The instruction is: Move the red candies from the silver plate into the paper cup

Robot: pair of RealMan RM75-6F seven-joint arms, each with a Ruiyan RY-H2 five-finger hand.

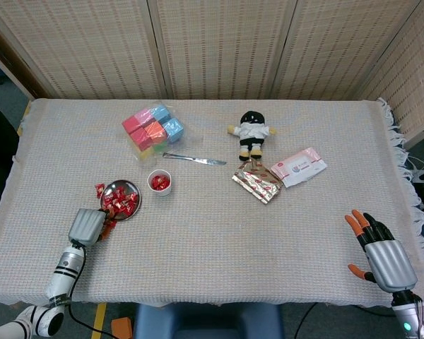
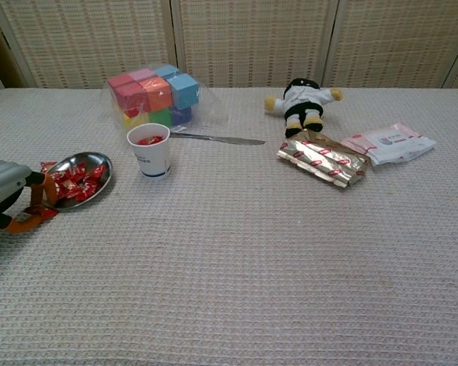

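Observation:
The silver plate (image 1: 131,205) (image 2: 101,160) lies at the left of the table with several red candies (image 1: 120,200) (image 2: 75,178) piled in it. One candy (image 1: 99,188) (image 2: 46,165) lies on the cloth just beyond its rim. Right of the plate stands the white paper cup (image 1: 159,182) (image 2: 150,155), upright, with red candies inside. My left hand (image 1: 87,226) (image 2: 6,194) sits at the plate's near-left edge, its orange-tipped fingers (image 2: 32,219) curled and pinching a red candy (image 2: 40,207). My right hand (image 1: 379,252) hovers at the near right edge, fingers spread, holding nothing.
Behind the cup are a bag of coloured cubes (image 1: 152,129) (image 2: 151,94) and a knife (image 1: 195,159) (image 2: 216,139). A plush doll (image 1: 251,132) (image 2: 301,98), a foil candy pack (image 1: 256,182) (image 2: 324,161) and a pink wipes pack (image 1: 299,167) (image 2: 388,142) lie at the right.

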